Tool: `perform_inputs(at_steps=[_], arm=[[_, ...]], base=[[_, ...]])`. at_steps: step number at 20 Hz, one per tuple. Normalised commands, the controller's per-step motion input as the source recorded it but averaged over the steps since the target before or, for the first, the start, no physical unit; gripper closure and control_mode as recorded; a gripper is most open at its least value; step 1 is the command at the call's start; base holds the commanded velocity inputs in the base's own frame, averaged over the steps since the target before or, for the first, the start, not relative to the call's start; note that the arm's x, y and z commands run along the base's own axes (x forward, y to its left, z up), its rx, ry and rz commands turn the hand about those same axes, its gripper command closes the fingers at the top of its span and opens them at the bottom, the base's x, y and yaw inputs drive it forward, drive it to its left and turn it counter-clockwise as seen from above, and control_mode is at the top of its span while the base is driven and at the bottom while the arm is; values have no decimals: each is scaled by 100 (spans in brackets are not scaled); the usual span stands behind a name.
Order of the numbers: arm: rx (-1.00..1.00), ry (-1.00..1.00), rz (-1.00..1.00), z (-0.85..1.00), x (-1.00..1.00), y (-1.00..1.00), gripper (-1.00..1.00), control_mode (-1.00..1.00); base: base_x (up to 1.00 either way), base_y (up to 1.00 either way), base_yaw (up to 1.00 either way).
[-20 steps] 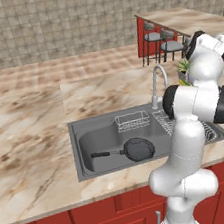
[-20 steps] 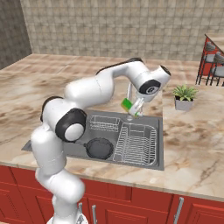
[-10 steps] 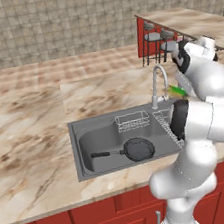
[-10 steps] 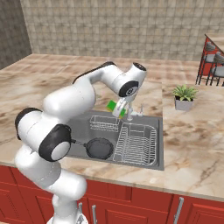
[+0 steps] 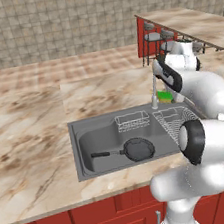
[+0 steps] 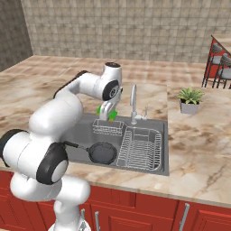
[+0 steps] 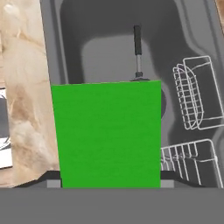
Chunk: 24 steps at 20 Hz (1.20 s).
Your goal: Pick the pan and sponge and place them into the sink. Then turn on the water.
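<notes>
My gripper (image 6: 107, 113) is shut on the bright green sponge (image 6: 111, 116) and holds it in the air over the back part of the sink (image 6: 135, 168), just left of the faucet (image 6: 133, 101). From the other side the sponge (image 5: 164, 96) peeks out beside the faucet (image 5: 154, 90). In the hand view the sponge (image 7: 107, 133) covers most of the black pan below, whose long handle (image 7: 137, 43) points away. The pan (image 5: 138, 149) lies flat on the basin floor (image 5: 97, 138), also seen as the pan (image 6: 103, 152) with its handle to the left.
A small wire basket (image 6: 108, 127) hangs at the basin's back, directly under the hand, and a ribbed draining rack (image 6: 140, 149) fills the right half. A potted plant (image 6: 189, 100) stands on the counter to the right. Grey-seated bar stools (image 5: 154, 40) stand beyond the counter.
The arm has swung from the plant side toward the basin's middle, carrying the sponge from over the draining rack to above the wire basket. The pan has not moved.
</notes>
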Motion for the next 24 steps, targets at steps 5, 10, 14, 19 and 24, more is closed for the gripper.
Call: perform_inputs(at_steps=[5, 10, 14, 19, 24], arm=[[-20, 6, 0, 6, 1, 47, 100, -100], [-15, 9, 0, 3, 9, 49, 100, -100], [-10, 12, 0, 0, 18, 49, 100, -100], [-2, 14, 5, -6, 16, 34, 100, -100], [2, 3, 8, -17, 8, 16, 100, -100]], base=[[0, 0, 0], [0, 0, 0], [0, 0, 0], [0, 0, 0], [0, 0, 0]])
